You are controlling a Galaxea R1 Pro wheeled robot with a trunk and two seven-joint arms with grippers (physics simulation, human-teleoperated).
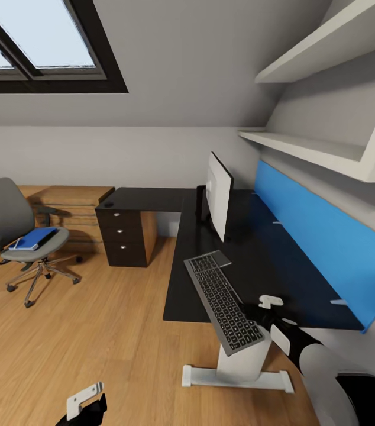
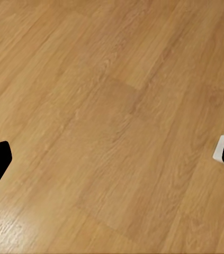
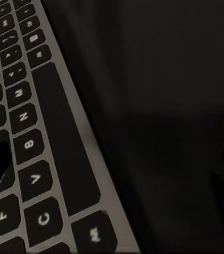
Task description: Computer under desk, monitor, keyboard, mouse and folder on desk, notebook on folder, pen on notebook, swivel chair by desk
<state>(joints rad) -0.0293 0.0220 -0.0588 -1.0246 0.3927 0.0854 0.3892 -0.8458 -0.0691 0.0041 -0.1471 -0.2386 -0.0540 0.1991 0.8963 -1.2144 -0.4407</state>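
The black-topped desk carries the monitor standing edge-on and the silver keyboard, whose near end overhangs the front edge. My right gripper hovers open just right of that near end; the right wrist view shows the keyboard keys beside bare desk. The swivel chair stands far left on the floor with the blue folder on its seat. A small dark lump on the desk's left wing may be the mouse. My left gripper hangs open low over the floor. The computer is out of view.
A flat grey square lies by the keyboard's far end. A black drawer unit supports the desk's left wing, with low wooden shelving behind the chair. White shelves overhang the blue back panel. Open wood floor spreads between chair and desk.
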